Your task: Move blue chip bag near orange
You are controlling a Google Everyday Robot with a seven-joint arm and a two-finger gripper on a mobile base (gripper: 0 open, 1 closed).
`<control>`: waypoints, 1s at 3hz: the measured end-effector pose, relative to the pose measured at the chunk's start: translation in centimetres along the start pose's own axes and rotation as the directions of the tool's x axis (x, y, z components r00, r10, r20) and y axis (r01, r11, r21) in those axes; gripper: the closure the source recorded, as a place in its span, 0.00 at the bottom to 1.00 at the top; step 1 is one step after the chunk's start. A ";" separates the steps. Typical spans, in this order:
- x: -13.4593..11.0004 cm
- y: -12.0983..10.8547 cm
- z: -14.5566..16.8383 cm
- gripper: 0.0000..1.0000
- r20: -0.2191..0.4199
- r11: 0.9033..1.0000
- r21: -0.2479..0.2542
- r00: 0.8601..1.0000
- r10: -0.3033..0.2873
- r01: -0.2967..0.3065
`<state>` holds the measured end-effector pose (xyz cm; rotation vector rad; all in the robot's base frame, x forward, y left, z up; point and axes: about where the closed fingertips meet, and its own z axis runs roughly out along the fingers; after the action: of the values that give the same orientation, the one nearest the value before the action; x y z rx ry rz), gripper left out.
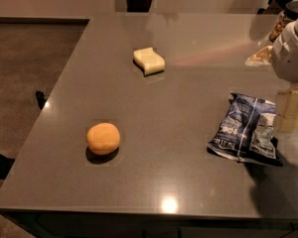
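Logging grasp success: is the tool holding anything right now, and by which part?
Cannot be told. The tool hangs at the right edge of the blue chip bag, which lies flat on the table; no clear hold shows.

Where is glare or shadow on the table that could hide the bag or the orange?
Camera view: one bright glare spot on the table near its front edge, clear of both; the orange casts a small shadow beneath itself; a broad dark shadow lies just in front of the blue chip bag, below the hand at the bag's right side.
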<state>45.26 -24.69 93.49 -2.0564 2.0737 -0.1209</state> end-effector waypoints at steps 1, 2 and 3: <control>0.4 1.6 2.0 0.00 0.020 0.968 -0.101 0.973 -0.228 0.229; 0.1 2.7 3.0 0.00 0.069 0.913 -0.142 0.924 -0.376 0.383; -0.4 3.7 4.2 0.00 0.122 0.857 -0.144 0.869 -0.480 0.494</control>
<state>42.56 -23.84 88.69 -2.6056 1.5132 0.0653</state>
